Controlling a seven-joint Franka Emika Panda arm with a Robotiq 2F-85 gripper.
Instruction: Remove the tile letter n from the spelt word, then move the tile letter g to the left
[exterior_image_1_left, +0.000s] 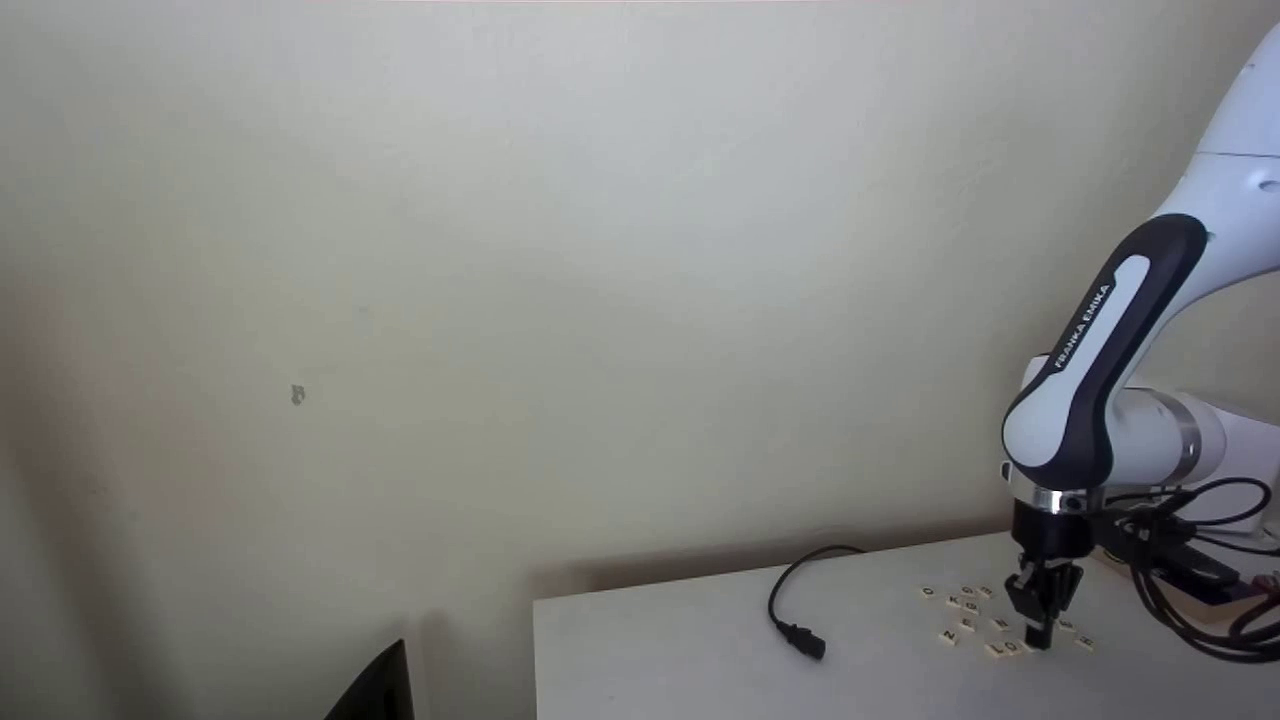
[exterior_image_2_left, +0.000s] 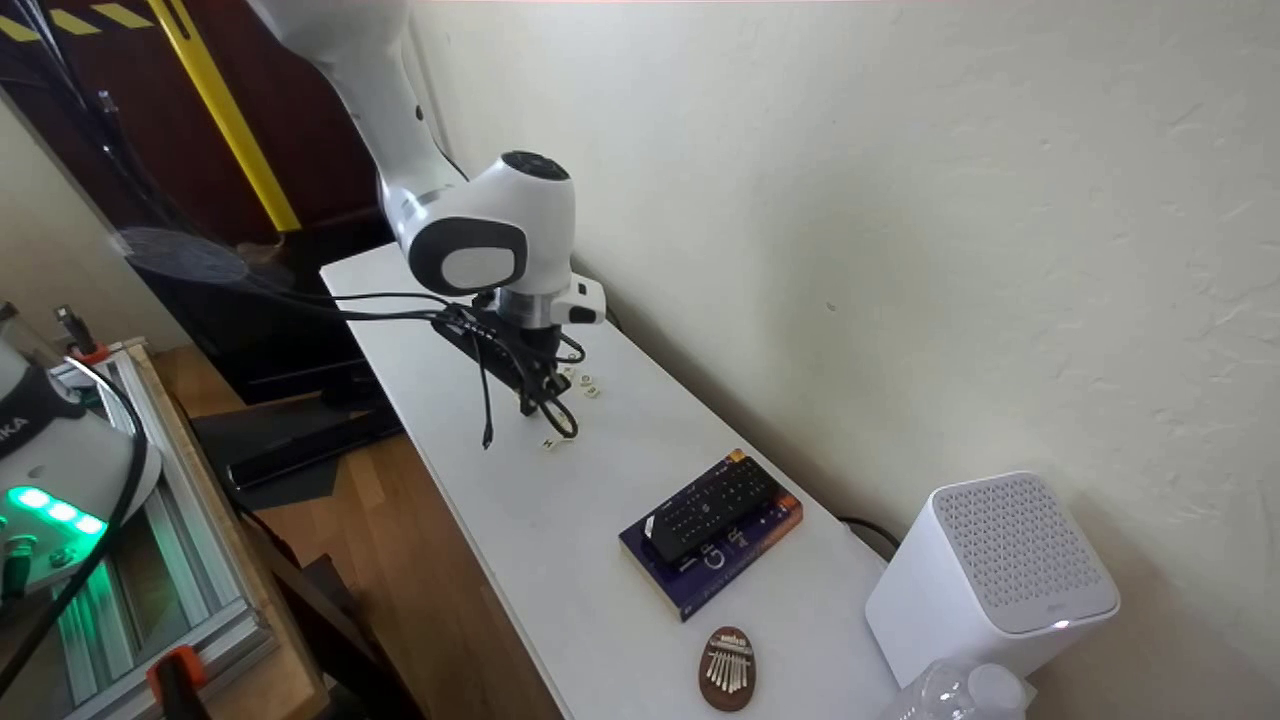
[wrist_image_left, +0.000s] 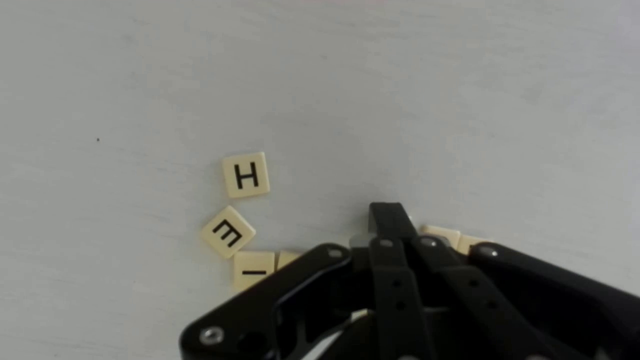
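Observation:
Small cream letter tiles lie on the white table (exterior_image_1_left: 680, 650). In the wrist view I see an H tile (wrist_image_left: 246, 175), an E tile (wrist_image_left: 228, 232) and an I tile (wrist_image_left: 253, 270), with a partly covered tile (wrist_image_left: 286, 258) beside the I. Two tiles (wrist_image_left: 442, 233) show right of the fingers, partly covered. In an exterior view a tile reading N or Z (exterior_image_1_left: 948, 637) lies left of L (exterior_image_1_left: 995, 650) and O (exterior_image_1_left: 1012, 648) tiles. No tile reads clearly as G. My gripper (wrist_image_left: 392, 215) is shut, fingertips down at the table in the row; no tile shows between them.
A black power cable (exterior_image_1_left: 800, 640) lies left of the tiles. A dark blue book (exterior_image_2_left: 715, 560) with a black keyboard (exterior_image_2_left: 712, 505) on it, a brown thumb piano (exterior_image_2_left: 727, 670), a white box (exterior_image_2_left: 990, 570) and a clear bottle (exterior_image_2_left: 960, 690) stand along the table. Cables hang from the wrist.

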